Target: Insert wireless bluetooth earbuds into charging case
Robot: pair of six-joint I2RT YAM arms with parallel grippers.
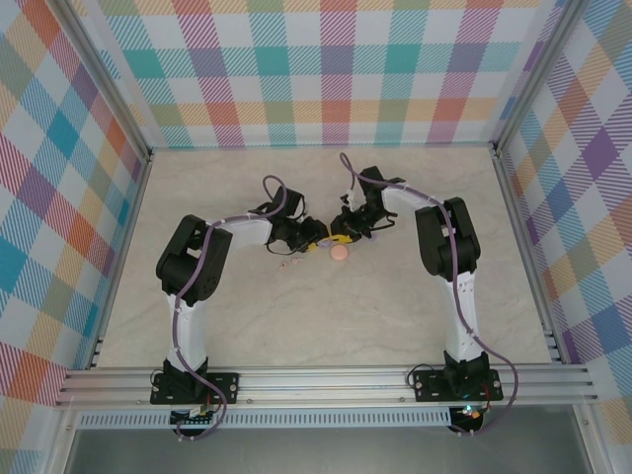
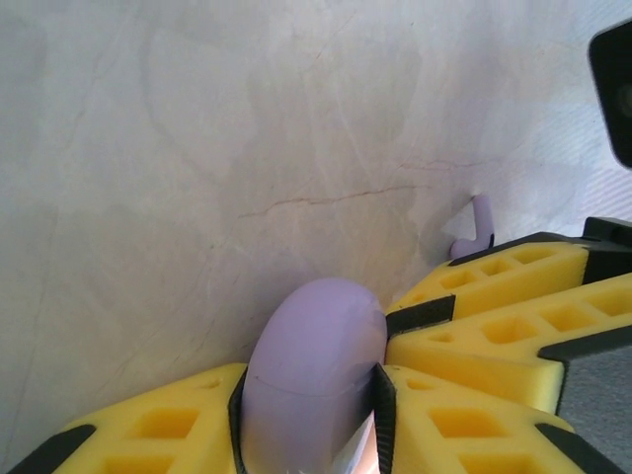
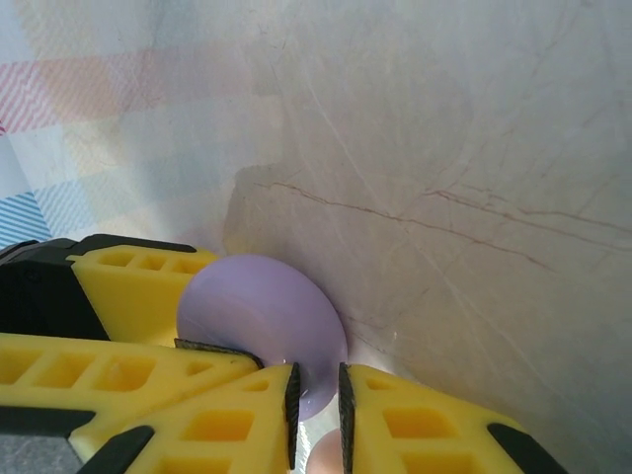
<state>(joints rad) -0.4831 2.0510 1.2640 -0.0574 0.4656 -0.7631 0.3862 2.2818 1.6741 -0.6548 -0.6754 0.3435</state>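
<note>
A purple charging case (image 2: 316, 336) stands on its edge on the marble table, and my left gripper (image 2: 308, 400) is closing on its rounded body. My right gripper (image 3: 316, 405) comes in from the opposite side and is slightly open beside the same purple case (image 3: 257, 306). In the top view both grippers (image 1: 318, 237) (image 1: 343, 233) meet at mid-table. One purple earbud (image 2: 476, 225) lies on the table just beyond the right gripper's fingers (image 2: 494, 296). Two tiny pale specks, pale pink earbuds (image 1: 287, 263), lie in front of my left gripper.
A round pink case (image 1: 339, 253) sits on the table right in front of the grippers, and its edge shows below my right gripper's pads (image 3: 326, 459). Checkered walls (image 1: 326, 59) close off the table's back and sides.
</note>
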